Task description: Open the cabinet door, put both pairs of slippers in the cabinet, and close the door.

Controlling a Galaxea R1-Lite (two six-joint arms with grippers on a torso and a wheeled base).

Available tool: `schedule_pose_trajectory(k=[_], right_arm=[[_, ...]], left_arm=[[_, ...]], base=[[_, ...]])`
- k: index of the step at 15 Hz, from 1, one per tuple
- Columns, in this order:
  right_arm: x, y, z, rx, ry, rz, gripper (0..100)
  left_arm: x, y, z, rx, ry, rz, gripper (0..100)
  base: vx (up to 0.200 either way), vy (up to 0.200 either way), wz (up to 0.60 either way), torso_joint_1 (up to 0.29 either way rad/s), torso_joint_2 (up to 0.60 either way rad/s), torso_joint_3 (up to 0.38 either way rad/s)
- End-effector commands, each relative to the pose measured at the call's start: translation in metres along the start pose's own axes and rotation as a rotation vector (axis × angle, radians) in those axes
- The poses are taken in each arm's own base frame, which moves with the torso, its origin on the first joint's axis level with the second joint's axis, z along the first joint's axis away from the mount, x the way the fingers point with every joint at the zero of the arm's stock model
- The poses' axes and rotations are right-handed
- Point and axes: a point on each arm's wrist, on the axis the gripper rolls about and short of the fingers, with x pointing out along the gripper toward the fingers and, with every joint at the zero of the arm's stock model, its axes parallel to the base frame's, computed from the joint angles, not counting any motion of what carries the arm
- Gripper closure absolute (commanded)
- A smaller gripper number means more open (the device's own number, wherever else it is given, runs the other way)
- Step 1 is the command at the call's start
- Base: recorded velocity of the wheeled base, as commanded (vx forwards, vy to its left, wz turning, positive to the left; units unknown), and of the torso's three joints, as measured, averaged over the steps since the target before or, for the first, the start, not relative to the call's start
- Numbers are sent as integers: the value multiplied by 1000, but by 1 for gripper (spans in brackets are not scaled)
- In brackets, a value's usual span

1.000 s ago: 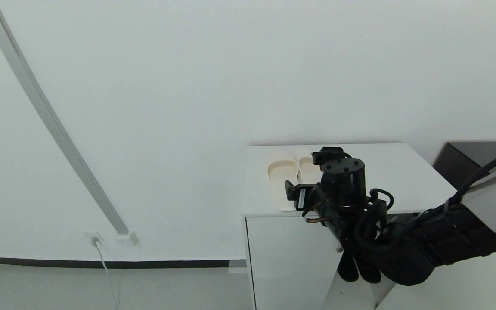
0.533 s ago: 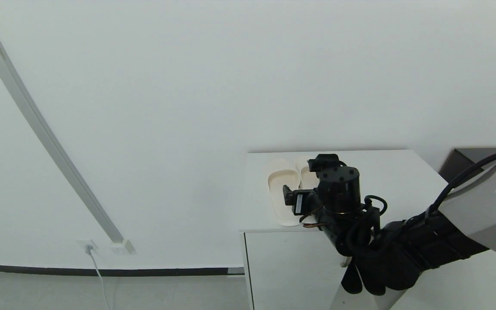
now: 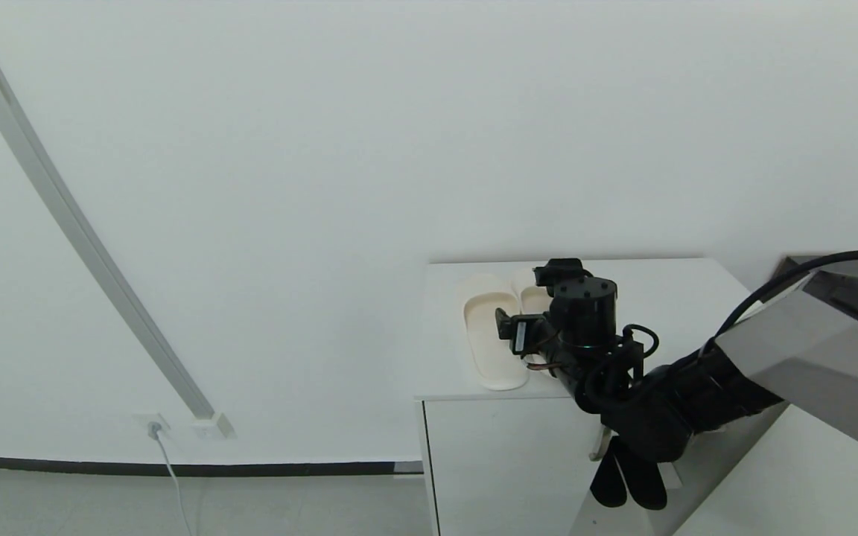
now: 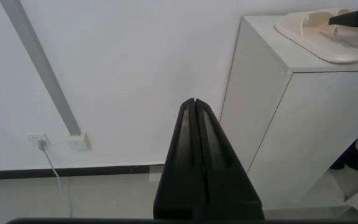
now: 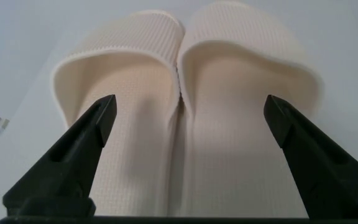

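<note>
A pair of cream slippers lies side by side on top of the white cabinet, near its left end. My right gripper hovers over them, open wide, one finger over each slipper and touching neither. A pair of black slippers stands inside the cabinet, behind the open right-hand door. My left gripper is shut on nothing, low and to the left of the cabinet.
The cabinet's left front panel is closed. A wall socket with a cable and a slanted grey conduit are on the wall to the left. A dark object sits behind the cabinet's right end.
The head view shifted, so the cabinet sits lower in the picture. My right arm has pushed a little farther over the cream slippers. The slippers have not moved.
</note>
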Motion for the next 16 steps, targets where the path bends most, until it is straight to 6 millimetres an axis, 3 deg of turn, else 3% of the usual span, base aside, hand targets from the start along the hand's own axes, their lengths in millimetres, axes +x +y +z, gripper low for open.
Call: schedule_pose_trajectory(k=[1,6,12,13,16], right_arm=[[17,3,-10,-18,19,-9,0],[43,9,-2,-20,28,-14,0],[58,10,-4,-25,9,-21,0],[58,10,-3,-25,11,-21,100],[57,10,-3,-24,8,-21,100]], left_arm=[[0,0,0,0,1,1,100],[0,0,0,-2,1,1,100],[0,0,0,0,1,1,100],[0,0,0,0,1,1,100],[0,0,0,0,1,1,100]], base=[[0,0,0,0,0,0],[0,0,0,0,0,0],[0,0,0,0,0,0],[0,0,0,0,0,0],[0,0,0,0,0,0]])
